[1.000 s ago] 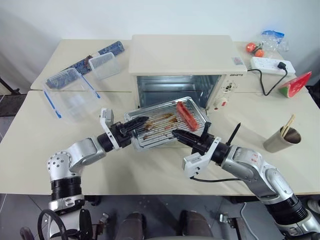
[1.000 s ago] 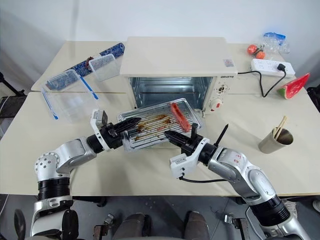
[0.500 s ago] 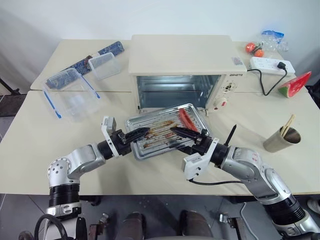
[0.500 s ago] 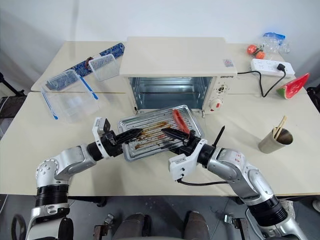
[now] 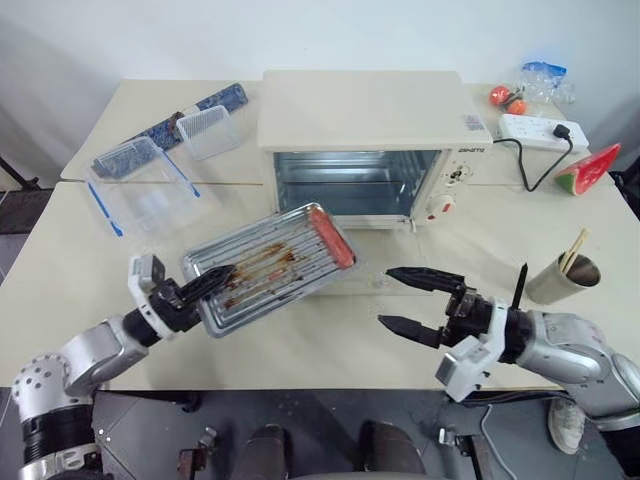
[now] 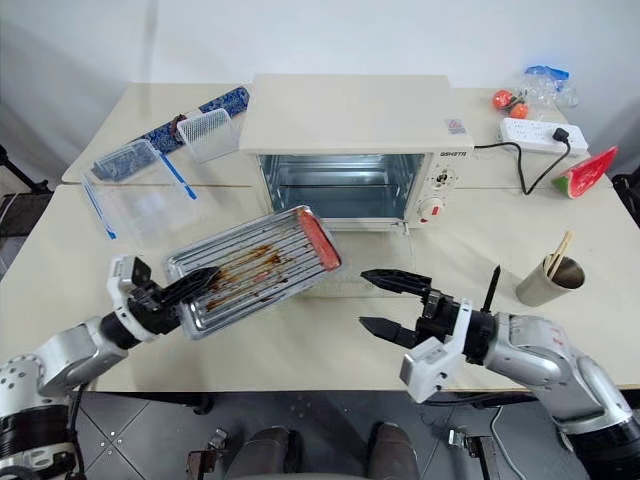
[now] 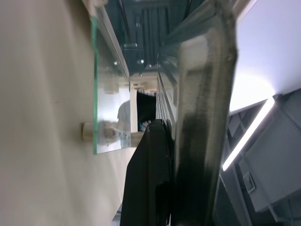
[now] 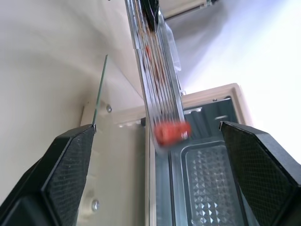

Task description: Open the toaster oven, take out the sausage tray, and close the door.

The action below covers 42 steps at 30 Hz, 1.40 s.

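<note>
Head views: we list the oven point(image 5: 365, 140) at the far middle of the table point(image 5: 60, 270), cavity exposed, its glass door point(image 6: 345, 282) folded down flat on the tabletop in front. We list the tray point(image 5: 268, 267) out of the oven, held in the air over the table to the near left of the oven, tilted, with the sausage point(image 5: 331, 238) lying along its far right edge. The left gripper point(image 5: 205, 287) is clenched on the tray's near left corner. The right gripper point(image 5: 412, 301) hangs to the near right of the door, well apart from the tray, fingers spread wide and grasping nothing. We also list clear containers point(image 5: 150, 190) with blue clips at the far left, a cup point(image 5: 563, 279) with sticks at the right, a power strip point(image 5: 545, 130) and a watermelon slice point(image 5: 590, 167) at the far right. Left wrist view: we see the tray's rim point(image 7: 204, 117) edge-on, pinched between the black fingers point(image 7: 150, 183), with the door's glass point(image 7: 110, 89) and the oven cavity beyond. Right wrist view: we see two black fingers point(image 8: 61, 174) far apart, and between them, well beyond, the tray edge-on with the sausage point(image 8: 170, 131), the door's glass edge and the open oven.
</note>
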Tool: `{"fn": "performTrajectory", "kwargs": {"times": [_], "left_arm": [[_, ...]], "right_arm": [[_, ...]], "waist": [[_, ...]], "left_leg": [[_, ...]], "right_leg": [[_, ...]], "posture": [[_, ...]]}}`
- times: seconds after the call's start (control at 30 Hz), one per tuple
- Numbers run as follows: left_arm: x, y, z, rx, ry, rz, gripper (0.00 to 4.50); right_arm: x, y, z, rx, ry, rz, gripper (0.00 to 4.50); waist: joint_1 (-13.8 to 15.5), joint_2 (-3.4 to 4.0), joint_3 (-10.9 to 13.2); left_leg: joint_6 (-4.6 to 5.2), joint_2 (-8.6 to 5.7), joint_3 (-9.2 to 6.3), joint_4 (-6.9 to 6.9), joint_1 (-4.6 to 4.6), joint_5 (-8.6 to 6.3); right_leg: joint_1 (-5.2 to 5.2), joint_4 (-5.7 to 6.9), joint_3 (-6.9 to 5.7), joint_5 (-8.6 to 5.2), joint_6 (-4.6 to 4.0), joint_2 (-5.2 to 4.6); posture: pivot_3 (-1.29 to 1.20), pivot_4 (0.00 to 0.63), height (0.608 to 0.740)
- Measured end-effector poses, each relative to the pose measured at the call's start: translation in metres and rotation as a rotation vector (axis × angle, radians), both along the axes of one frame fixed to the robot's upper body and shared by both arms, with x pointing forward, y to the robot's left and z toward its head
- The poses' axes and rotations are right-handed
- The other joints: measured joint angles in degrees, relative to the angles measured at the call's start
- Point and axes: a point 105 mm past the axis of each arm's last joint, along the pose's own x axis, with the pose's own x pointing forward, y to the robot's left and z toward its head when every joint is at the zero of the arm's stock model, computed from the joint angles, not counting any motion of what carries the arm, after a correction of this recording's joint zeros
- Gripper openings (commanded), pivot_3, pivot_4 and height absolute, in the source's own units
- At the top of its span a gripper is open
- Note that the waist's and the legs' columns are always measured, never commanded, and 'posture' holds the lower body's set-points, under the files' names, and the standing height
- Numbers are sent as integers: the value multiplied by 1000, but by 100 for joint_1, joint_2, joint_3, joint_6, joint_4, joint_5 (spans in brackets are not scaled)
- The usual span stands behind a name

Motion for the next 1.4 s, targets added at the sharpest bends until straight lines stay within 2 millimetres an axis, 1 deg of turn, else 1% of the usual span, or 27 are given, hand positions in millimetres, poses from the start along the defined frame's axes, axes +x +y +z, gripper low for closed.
{"fn": "performTrajectory", "kwargs": {"times": [0.03,0.07,0.13,0.2,0.3,0.37,0.43,0.47,0.5,0.6,0.7,0.77,0.83,1.0,1.1,1.17,1.27,1.4], "left_arm": [[-5,6,-1,-4,0,17,0],[-11,15,-4,-10,2,46,0],[-18,25,-7,-20,7,91,0],[-27,34,-6,-32,-14,130,0],[-37,40,-4,-47,-42,163,0],[-46,47,-7,-59,-42,207,0],[-54,59,-12,-95,-43,287,0],[-59,64,-14,-111,-46,333,0],[-66,68,-18,-124,-45,374,0],[-77,71,-23,-130,-32,420,0],[-84,78,-28,-166,-40,508,0],[-87,83,-30,-188,-48,574,0],[-86,86,-31,-213,-57,625,0],[-82,88,-32,-230,-57,682,0],[-77,88,-30,-227,-60,690,0],[-71,89,-26,-232,-73,695,0],[-65,89,-23,-235,-80,695,0],[-64,93,-30,-231,-34,698,0]], "right_arm": [[3,-8,-3,-8,12,-16,4414],[8,-19,-7,-13,32,-52,4240],[18,-36,-13,-9,67,-120,3826],[26,-47,-13,19,85,-162,3190],[32,-57,-16,42,111,-195,2134],[36,-67,-24,42,148,-232,1445],[42,-82,-36,39,208,-287,723],[45,-86,-40,37,236,-302,475],[50,-90,-43,40,261,-320,84],[58,-93,-45,56,292,-338,32],[64,-95,-58,39,389,-363,32],[69,-91,-66,72,461,-371,32],[70,-82,-76,90,546,-349,32],[72,-77,-78,164,666,-328,32],[76,-63,-81,278,731,-292,32],[77,-58,-78,310,742,-278,32],[80,-56,-59,353,692,-258,32],[78,-56,-35,398,607,-242,32]], "waist": [[-4,0,0],[-8,-1,0],[-18,-1,0],[-25,-1,0],[-18,-1,0],[-11,-2,0],[-12,-1,0],[-19,-2,0],[-24,-2,0],[-25,-2,0],[-15,-4,-1],[-10,-6,-2],[-1,-6,-2],[-4,-19,-10],[-8,-24,-13],[-7,-22,-12],[-3,-22,-12],[-1,-23,-12]], "left_leg": [[0,0,1,0,0,0],[1,0,2,-1,0,-1],[2,2,3,-2,0,-1],[2,5,2,-2,3,-1],[3,3,1,0,4,-2],[5,1,1,1,3,-3],[7,1,3,2,4,-4],[7,3,5,4,4,-4],[7,3,4,5,5,-4],[7,4,5,6,8,-4],[8,4,8,9,7,-5],[9,4,9,11,6,-5],[9,3,9,13,5,-6],[10,4,14,14,6,-7],[9,6,13,13,5,-7],[9,5,13,13,4,-7],[11,4,13,12,1,-8],[11,4,15,9,0,-11]], "right_leg": [[0,-3,2,0,0,0],[0,-5,3,0,0,0],[-4,-4,5,-1,-2,0],[-4,-1,6,-2,-3,1],[-2,-3,12,-2,-3,-1],[-2,-7,13,-2,-3,-2],[-2,-9,16,-2,-3,-3],[-2,-12,16,-2,-3,-2],[-2,-15,17,-2,-4,-3],[-3,-20,19,-2,-5,-2],[-2,-22,18,-2,-5,-3],[-1,-25,19,0,-7,-3],[0,-24,15,0,-8,-4],[3,-25,13,0,-8,-2],[1,-24,13,0,-8,-1],[-2,-22,16,0,-8,-1],[-2,-9,17,1,-7,-1],[-3,-9,14,1,-6,0]], "posture": [[0,150,740],[0,150,740],[0,150,740],[0,150,740],[0,150,740],[0,150,740],[0,150,740],[0,150,740],[0,150,740],[0,150,740],[0,150,740],[0,150,740],[0,150,740],[0,150,740],[0,150,740],[0,150,740],[0,150,740],[0,150,740]]}}
